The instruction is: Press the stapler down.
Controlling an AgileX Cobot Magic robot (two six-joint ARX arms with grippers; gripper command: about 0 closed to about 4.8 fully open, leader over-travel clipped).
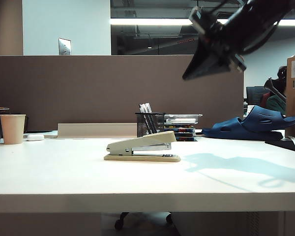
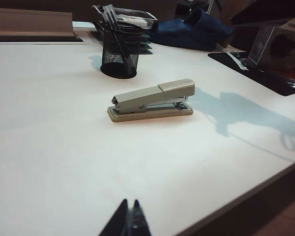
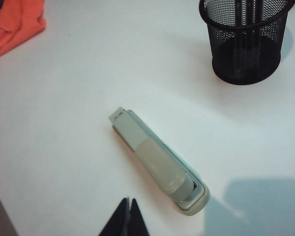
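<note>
Stapler mid-frame, top arm raised, unpressed. Right gripper upper right, clenched, well above it. Left gripper clenched, well apart. You have approach plus press left.

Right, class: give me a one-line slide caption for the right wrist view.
Right tool shut, hovering above the stapler on the white table, pen cup beyond.
</note>
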